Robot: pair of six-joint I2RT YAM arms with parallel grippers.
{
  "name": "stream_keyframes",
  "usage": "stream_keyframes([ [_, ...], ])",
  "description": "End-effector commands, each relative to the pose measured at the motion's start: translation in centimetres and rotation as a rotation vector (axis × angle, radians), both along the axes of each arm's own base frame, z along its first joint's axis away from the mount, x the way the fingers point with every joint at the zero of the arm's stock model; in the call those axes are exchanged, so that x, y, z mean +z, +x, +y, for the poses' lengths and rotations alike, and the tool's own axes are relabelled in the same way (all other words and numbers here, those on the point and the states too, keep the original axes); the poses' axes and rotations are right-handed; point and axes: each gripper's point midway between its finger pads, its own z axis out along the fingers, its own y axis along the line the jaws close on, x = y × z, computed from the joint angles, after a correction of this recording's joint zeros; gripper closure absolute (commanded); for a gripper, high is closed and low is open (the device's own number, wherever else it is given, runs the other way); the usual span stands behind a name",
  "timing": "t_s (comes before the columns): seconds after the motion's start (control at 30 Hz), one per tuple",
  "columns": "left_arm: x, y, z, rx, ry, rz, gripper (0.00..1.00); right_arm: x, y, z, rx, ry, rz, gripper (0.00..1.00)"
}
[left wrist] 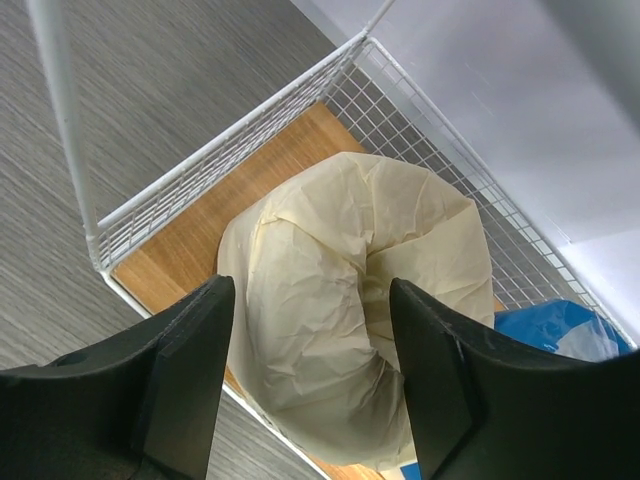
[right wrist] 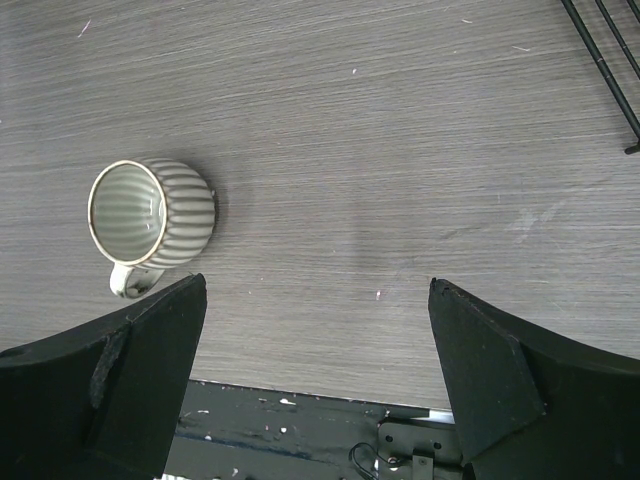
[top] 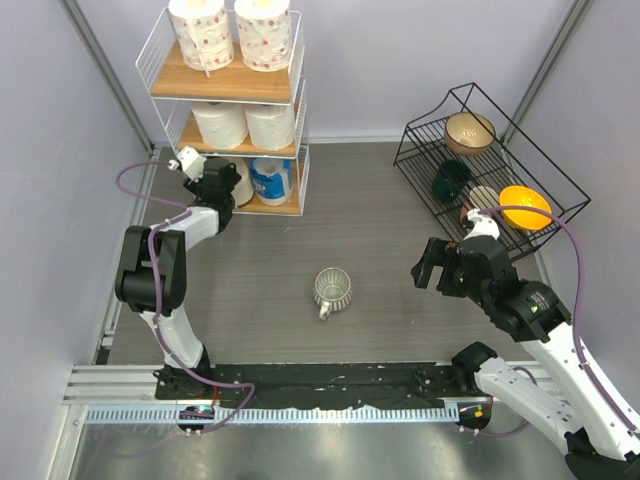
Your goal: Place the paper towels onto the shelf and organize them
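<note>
Shelf: The white wire shelf [top: 225,90] stands at the far left of the tabletop [top: 380,210], with all 6 paper towels on its 3 wooden boards.
Top board: 2 red-dotted rolls stand upright side by side, one on the left [top: 201,32] and one on the right [top: 266,32].
Middle board: 2 plain white rolls [top: 220,123] [top: 272,125] stand upright, just beside each other.
Bottom board: The cream roll [left wrist: 400,220], crumpled and ragged, sits in the left corner against the wire wall. The blue-wrapped roll [top: 271,180] is just to its right.
Left gripper: Your left gripper [left wrist: 310,290] is at the bottom board, its fingers spread wide. In the wrist view the cream roll fills the gap between them. You cannot tell from these views whether either finger touches the paper.
Right gripper: Your right gripper [right wrist: 318,290] hangs over bare tabletop on the right side, parted wide and holding nothing.
Mug: A ribbed mug [right wrist: 150,215] stands upright near the middle of the tabletop, handle toward the arm bases, well apart from both grippers.
Black wire rack: The black wire rack [top: 402,142] sits at the far right with bowls in it, an orange bowl [top: 524,206] among them.
</note>
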Motion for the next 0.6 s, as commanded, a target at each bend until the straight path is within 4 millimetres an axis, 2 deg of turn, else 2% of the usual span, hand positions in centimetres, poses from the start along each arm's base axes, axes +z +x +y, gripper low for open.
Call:
stream_keyframes([
  [0.0, 4.1, -0.3, 0.2, 0.009, -0.032, -0.117, 0.32, 1.2, 0.7, 0.2, -0.005, 0.009, -0.048, 0.02],
  [0.4, 7.2, -3.3, 0.0, -0.007, -0.088, -0.192, 0.21, 1.8, 0.7, 0.1, -0.004, 0.015, -0.068, 0.02],
  [0.57, 7.5, -4.2, 0.0, -0.012, -0.106, -0.205, 0.20, 2.2, 0.8, 0.0, -0.005, 0.017, -0.077, 0.02],
])
